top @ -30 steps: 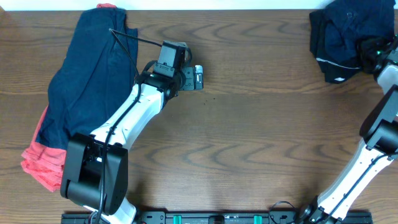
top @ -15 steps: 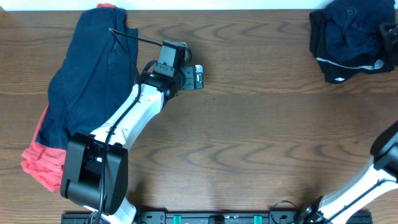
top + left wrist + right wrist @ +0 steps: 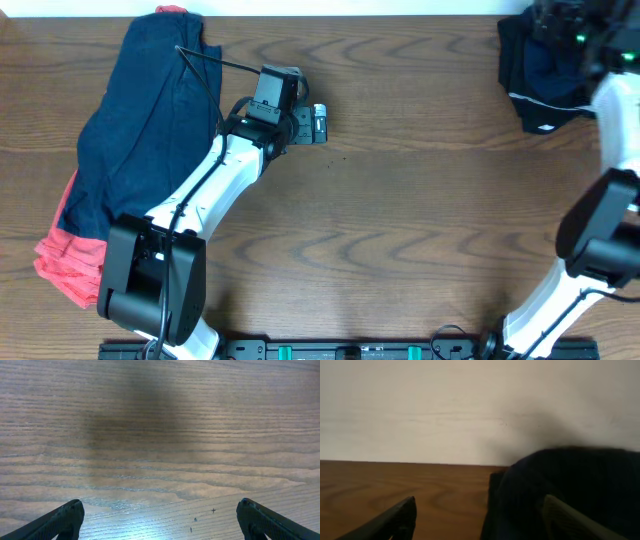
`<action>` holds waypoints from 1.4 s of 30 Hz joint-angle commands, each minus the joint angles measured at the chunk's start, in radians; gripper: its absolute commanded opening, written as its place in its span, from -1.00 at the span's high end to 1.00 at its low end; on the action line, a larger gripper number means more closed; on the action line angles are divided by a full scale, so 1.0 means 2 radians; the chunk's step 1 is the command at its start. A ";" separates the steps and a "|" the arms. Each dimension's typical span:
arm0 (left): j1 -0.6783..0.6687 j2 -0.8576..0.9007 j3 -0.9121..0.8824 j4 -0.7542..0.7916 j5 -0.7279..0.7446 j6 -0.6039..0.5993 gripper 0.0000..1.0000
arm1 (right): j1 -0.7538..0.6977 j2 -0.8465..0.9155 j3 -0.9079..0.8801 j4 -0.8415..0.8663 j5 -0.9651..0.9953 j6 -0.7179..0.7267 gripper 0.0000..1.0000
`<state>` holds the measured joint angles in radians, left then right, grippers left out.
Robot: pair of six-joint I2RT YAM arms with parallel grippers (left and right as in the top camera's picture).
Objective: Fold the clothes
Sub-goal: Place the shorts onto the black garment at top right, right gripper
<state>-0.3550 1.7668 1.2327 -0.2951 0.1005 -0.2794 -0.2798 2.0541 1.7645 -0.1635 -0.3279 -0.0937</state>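
Table [image 3: 400, 220]: dark brown wood grain; every place below is given against it.
Navy garment [image 3: 150, 110]: laid out long at the table's far left, running from the far edge toward the near side. It is loose, with soft creases.
Coral-red garment [image 3: 68, 262]: lies under the navy garment at the table's left edge. Its near end sticks out in a crumpled bunch, and a small bit shows at the far edge.
Dark pile [image 3: 545, 70]: navy and black cloth bunched at the table's far right corner, not folded, with a thin pale trim along its near side.
Left gripper [image 3: 160, 521]: low over bare wood in the far-middle part of the table, near the navy garment's right edge but apart from it. The fingers are spread wide with nothing between them.
Left arm [image 3: 205, 195]: white, slanting from the table's near left up to its gripper.
Right gripper [image 3: 480, 519]: at the table's far right corner, at the dark pile. The fingers stand apart and no cloth is pinched between them. The pile rises just ahead, toward the right finger; whether it touches cannot be told.
Right arm [image 3: 600, 230]: runs from the near side up along the table's right edge.
Wall [image 3: 445, 410]: pale and plain, behind the table's far edge.
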 commanded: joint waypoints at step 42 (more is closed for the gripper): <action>0.002 -0.011 0.010 -0.002 -0.004 0.009 -0.97 | -0.046 0.123 -0.002 0.098 -0.002 0.128 0.97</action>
<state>-0.3550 1.7668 1.2327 -0.2951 0.1005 -0.2794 -0.3519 2.2845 1.7641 0.0570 -0.2630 0.1223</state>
